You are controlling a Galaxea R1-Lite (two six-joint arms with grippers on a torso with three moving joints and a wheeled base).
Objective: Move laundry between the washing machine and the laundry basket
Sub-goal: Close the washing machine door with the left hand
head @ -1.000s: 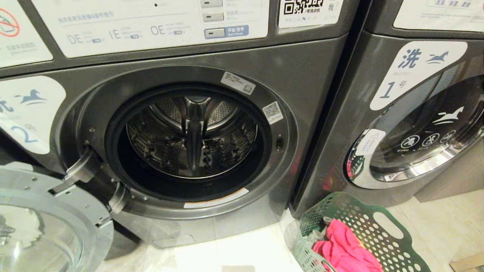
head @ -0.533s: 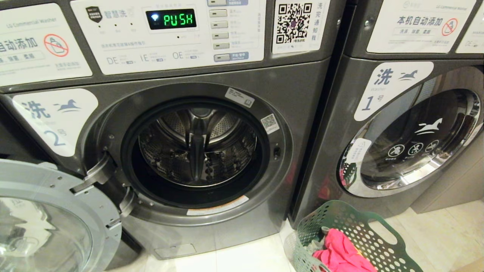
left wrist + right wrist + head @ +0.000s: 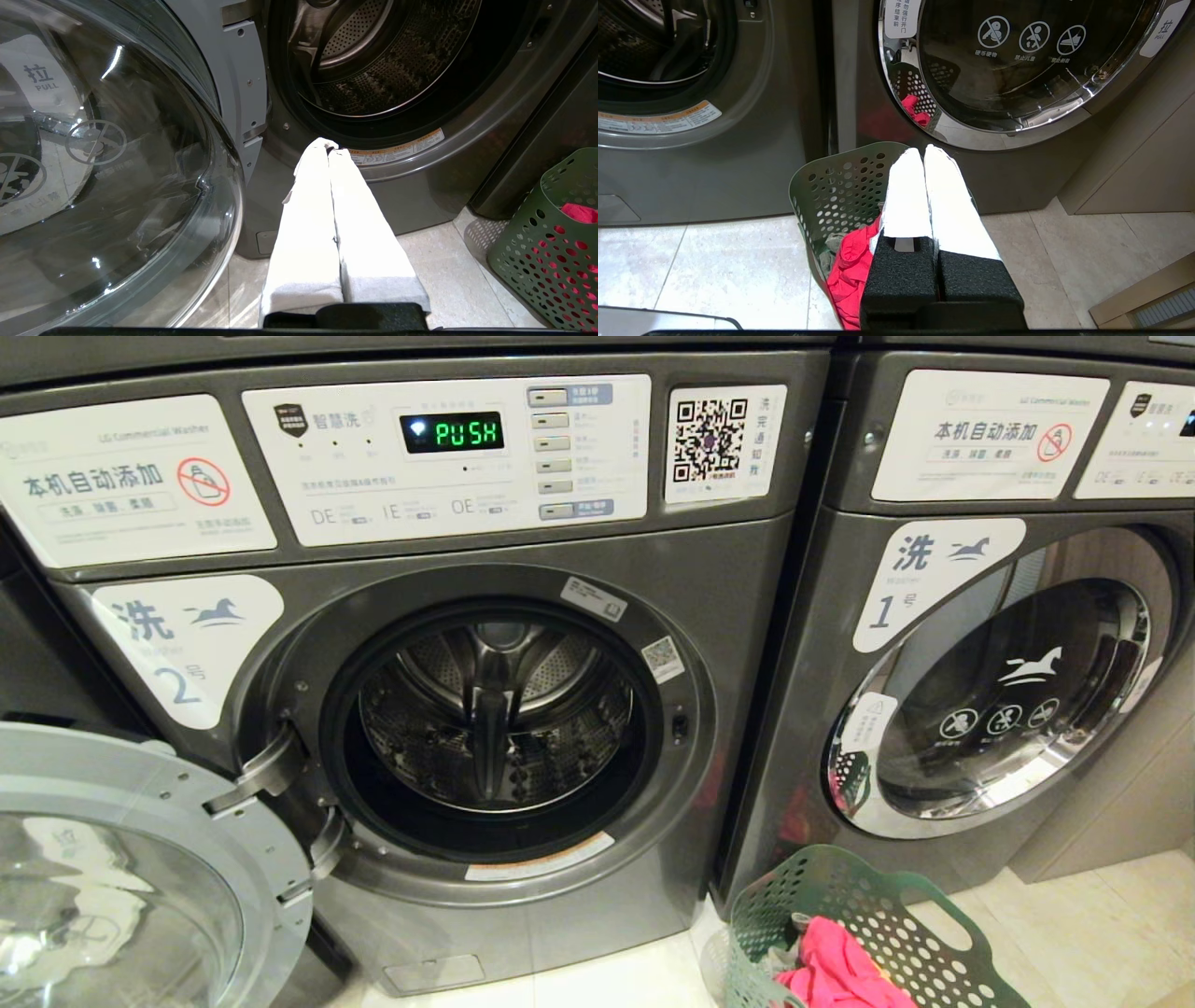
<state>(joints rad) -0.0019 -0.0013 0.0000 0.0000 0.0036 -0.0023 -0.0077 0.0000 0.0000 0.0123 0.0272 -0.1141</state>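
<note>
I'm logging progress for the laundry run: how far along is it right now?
Done: the washer door on machine 2 stands open, so the drum is reachable; it looks empty. In hand: nothing. The left hand and right hand are both shut and hold no cloth. Left: the pink garment and the other clothes lie in the green laundry basket on the floor, none transferred.

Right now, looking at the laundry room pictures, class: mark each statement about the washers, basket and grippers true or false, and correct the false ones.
1. The door of washer 2 is closed. False: it is swung open.
2. The drum looks empty. True.
3. The green laundry basket holds a pink garment. True.
4. The display reads STOP. False: it reads PUSH.
5. The right gripper holds clothing. False: it is shut on nothing, as is the left gripper.
</note>
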